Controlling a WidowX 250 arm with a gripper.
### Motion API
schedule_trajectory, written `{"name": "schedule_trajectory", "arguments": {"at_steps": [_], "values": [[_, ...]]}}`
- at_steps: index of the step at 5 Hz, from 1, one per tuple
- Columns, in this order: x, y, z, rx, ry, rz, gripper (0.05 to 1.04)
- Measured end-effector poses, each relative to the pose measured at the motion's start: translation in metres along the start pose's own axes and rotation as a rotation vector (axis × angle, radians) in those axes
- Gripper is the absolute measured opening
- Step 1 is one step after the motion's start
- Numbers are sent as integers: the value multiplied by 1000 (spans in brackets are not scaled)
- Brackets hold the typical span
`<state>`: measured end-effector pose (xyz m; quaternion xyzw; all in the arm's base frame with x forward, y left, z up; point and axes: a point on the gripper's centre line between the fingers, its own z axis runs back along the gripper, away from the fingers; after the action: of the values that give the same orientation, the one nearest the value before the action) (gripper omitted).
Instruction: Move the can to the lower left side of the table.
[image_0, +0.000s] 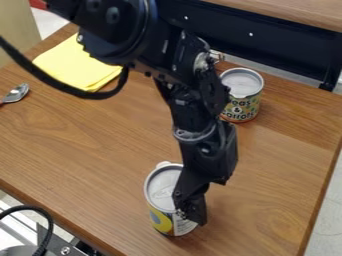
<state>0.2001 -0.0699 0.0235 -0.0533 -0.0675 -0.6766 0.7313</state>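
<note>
Yellow-labelled can (162, 188), lower centre, with gripper (191, 212) at right side. Cannot tell whether clamped. Might topple if dragged loosely.

Our arm (113, 25) spans the view from the far edge, left of the middle, sloping rightward and nearer; our wrist (194, 107) bends there into a steeper downward line; our gripper (190, 212) hangs low at the near side, just right of the middle, tilted, its lower end angled left.
</note>
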Motion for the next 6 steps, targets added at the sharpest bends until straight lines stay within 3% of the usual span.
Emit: {"name": "schedule_trajectory", "arguments": {"at_steps": [2,5,6], "values": [[-18,5,-1,-7,6,14,1000],[-59,18,4,-18,98,8,1000],[-77,21,6,2,112,-14,1000]]}}
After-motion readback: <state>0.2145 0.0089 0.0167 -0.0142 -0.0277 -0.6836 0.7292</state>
